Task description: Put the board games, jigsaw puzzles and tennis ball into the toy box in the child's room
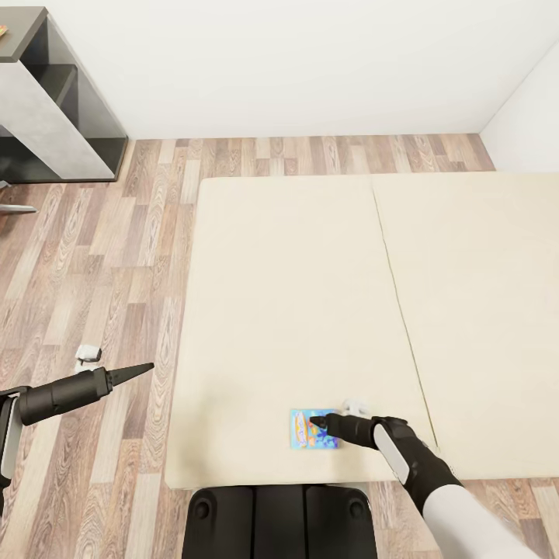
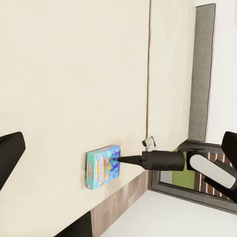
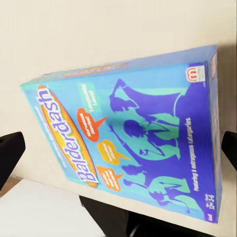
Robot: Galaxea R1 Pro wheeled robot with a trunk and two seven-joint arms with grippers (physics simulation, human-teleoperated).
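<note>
A blue Balderdash board game (image 1: 307, 429) lies flat on the cream bed (image 1: 310, 295), near its front edge. My right gripper (image 1: 317, 422) hovers just over the box's right part, open; in the right wrist view its black fingers (image 3: 10, 155) stand wide on either side of the box (image 3: 133, 133). Out over the wood floor to the left of the bed, my left gripper (image 1: 147, 366) points toward the bed, open and empty. The left wrist view shows the box (image 2: 101, 169) with the right gripper (image 2: 121, 159) at its top face.
The small white object (image 1: 355, 405) at the right gripper is that arm's own wrist camera. The other small white thing (image 1: 88, 355), by the left arm, is that arm's own wrist camera. A grey shelf unit (image 1: 54, 109) stands at the back left. My dark base (image 1: 279, 520) meets the bed's front edge.
</note>
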